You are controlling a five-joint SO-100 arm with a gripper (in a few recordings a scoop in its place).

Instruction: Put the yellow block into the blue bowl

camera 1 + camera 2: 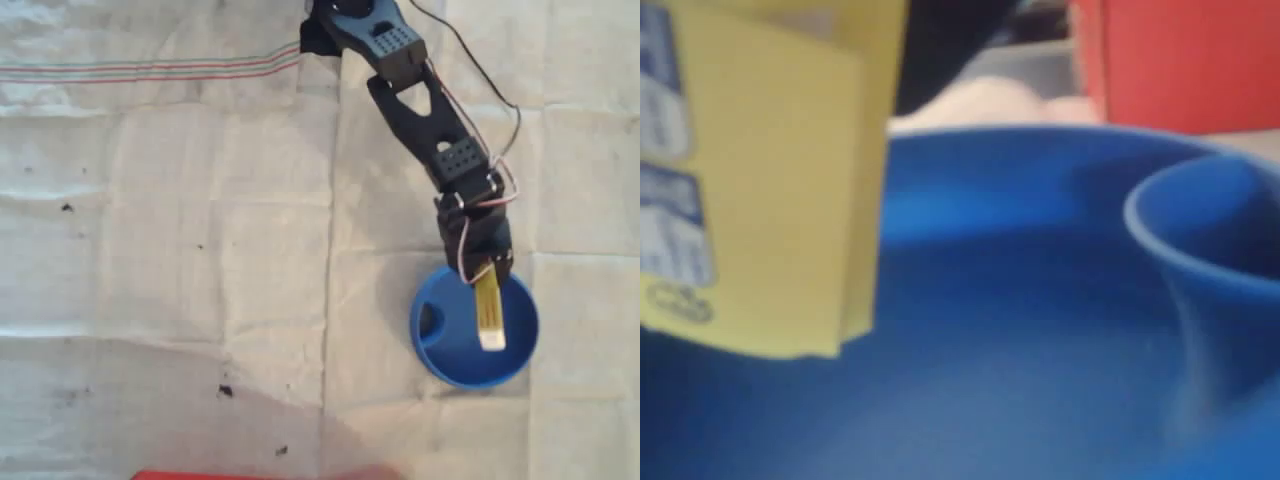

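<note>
Yellow block (pixel 760 180) close up, over the blue bowl (pixel 1040 330) | gripper (pixel 484 268) grasps its upper end | your step: drop | next: let go.

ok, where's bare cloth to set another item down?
Wide bare cloth left of the centre seam, down to the red edge. Crowded on the right: blue bowl, claw holding the yellow block over it.
</note>
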